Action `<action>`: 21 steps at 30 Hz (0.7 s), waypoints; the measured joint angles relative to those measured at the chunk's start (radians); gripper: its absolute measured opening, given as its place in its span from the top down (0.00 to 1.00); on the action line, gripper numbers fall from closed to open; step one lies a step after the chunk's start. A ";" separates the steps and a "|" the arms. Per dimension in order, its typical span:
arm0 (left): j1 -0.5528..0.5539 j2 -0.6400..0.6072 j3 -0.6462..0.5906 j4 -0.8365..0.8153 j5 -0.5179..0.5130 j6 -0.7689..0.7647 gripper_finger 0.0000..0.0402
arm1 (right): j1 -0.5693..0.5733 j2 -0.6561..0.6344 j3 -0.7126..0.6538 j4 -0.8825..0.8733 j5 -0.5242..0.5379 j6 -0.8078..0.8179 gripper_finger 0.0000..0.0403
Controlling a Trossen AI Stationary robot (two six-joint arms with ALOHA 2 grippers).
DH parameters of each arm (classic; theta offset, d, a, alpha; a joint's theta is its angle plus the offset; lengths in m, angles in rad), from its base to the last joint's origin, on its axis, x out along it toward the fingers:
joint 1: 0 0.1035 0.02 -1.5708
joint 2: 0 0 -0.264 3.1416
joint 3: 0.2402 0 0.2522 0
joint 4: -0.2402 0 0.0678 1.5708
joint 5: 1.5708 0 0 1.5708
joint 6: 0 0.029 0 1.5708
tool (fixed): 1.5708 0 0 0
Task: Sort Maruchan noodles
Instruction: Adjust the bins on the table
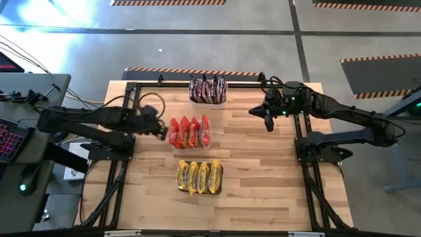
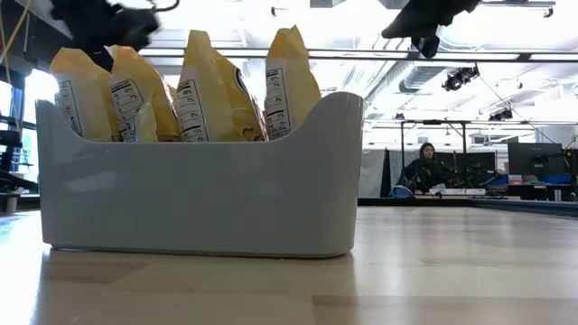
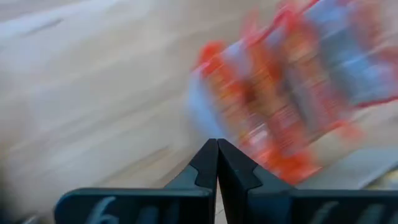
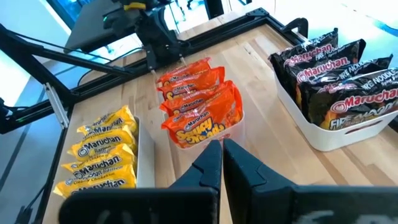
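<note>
Maruchan noodles (image 4: 199,115): crinkly flat packets upright in smooth white tubs (image 2: 199,181).

Red packets (image 3: 292,99) motion-blurred in left wrist view, labels unreadable. Tub (image 2: 199,181) wall hides yellow packets' (image 2: 208,90) lower halves in low view. Person (image 2: 424,167) too small.

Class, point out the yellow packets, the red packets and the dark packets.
yellow packets (image 1: 199,177): high view, middle of the row.
red packets (image 1: 190,131): high view, middle of the row.
dark packets (image 4: 339,87): right wrist view, front packet's face.
</note>
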 joint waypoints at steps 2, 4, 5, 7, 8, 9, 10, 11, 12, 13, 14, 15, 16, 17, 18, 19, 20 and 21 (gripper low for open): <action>-0.013 -0.006 -0.006 -0.079 0.007 -0.019 1.00 | 0.000 0.000 0.000 -0.004 0.000 0.001 1.00; -0.018 -0.005 -0.032 -0.049 0.012 0.009 1.00 | 0.000 0.000 0.000 -0.006 0.000 0.000 1.00; -0.018 -0.004 -0.054 -0.013 0.025 0.028 1.00 | 0.000 0.000 0.000 -0.006 0.001 -0.005 1.00; -0.018 0.013 -0.113 0.091 0.059 0.051 1.00 | 0.000 0.000 0.000 -0.008 0.003 -0.014 1.00; -0.018 0.024 -0.146 0.151 0.081 0.053 1.00 | 0.000 0.000 0.000 -0.010 0.003 -0.020 1.00; -0.021 0.034 -0.175 0.194 0.101 0.051 1.00 | 0.000 0.000 0.000 -0.013 0.006 -0.033 1.00; -0.026 0.048 -0.205 0.246 0.111 0.049 1.00 | 0.000 0.000 0.000 -0.016 0.013 -0.043 1.00; -0.032 0.064 -0.229 0.296 0.117 0.041 1.00 | 0.000 0.000 0.000 -0.021 0.019 -0.055 1.00; -0.037 0.079 -0.248 0.334 0.117 0.032 1.00 | 0.000 -0.002 0.000 -0.030 0.027 -0.060 1.00; -0.041 0.094 -0.265 0.366 0.117 0.025 1.00 | 0.000 -0.004 0.000 -0.035 0.037 -0.063 1.00; -0.044 0.110 -0.276 0.395 0.115 0.024 1.00 | 0.000 -0.008 0.000 -0.039 0.041 -0.063 1.00; -0.044 0.124 -0.285 0.422 0.115 0.025 1.00 | 0.000 -0.013 0.000 -0.050 0.044 -0.063 1.00; -0.044 0.138 -0.288 0.441 0.116 0.032 1.00 | 0.000 -0.016 0.000 -0.053 0.047 -0.062 1.00; -0.044 0.152 -0.288 0.466 0.116 0.043 1.00 | 0.000 -0.020 0.000 -0.053 0.047 -0.062 1.00; -0.044 0.166 -0.288 0.487 0.117 0.056 1.00 | 0.000 -0.025 0.000 -0.060 0.047 -0.062 1.00; -0.043 0.180 -0.288 0.509 0.117 0.067 1.00 | 0.000 -0.029 0.000 -0.064 0.047 -0.062 1.00; -0.040 0.192 -0.288 0.532 0.116 0.079 1.00 | 0.000 -0.034 0.000 -0.061 0.047 -0.060 1.00; -0.037 0.204 -0.288 0.551 0.115 0.087 1.00 | 0.000 -0.038 0.000 -0.060 0.047 -0.060 1.00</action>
